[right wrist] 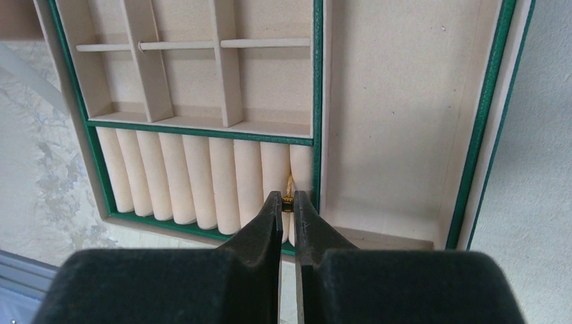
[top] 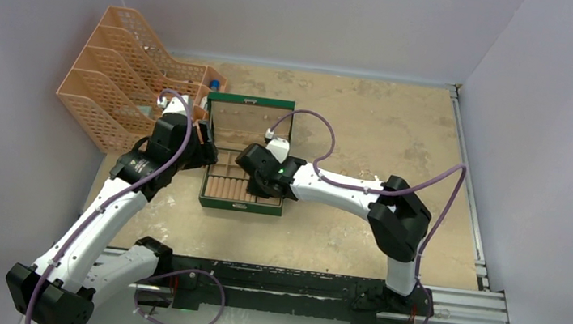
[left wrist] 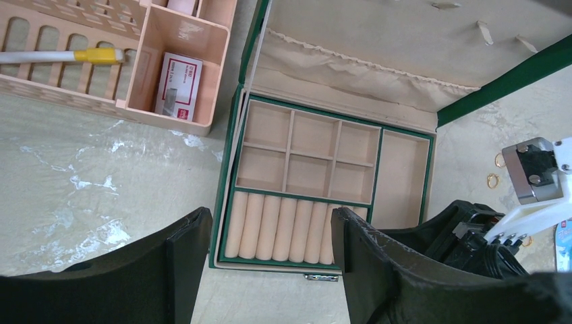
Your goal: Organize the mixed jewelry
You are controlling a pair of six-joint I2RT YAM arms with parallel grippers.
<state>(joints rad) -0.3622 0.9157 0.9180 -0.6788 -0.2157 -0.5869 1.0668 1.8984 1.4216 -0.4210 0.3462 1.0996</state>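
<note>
Seating gold ring (right wrist: 290, 190) into ring rolls (right wrist: 195, 182) | right tool (right wrist: 288, 202) pinching it, probably, at tips, groove just below | left tool (left wrist: 270, 260) hanging spread, empty | next: pressing down gently, then releasing | spare rings (left wrist: 493, 180) lying right of left tool on desk (left wrist: 101, 169)

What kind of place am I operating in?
Probably a robot lab test cell: plain grey walls around a worn tan tabletop, an aluminium mounting rail, and a staged open green jewellery box.
</note>
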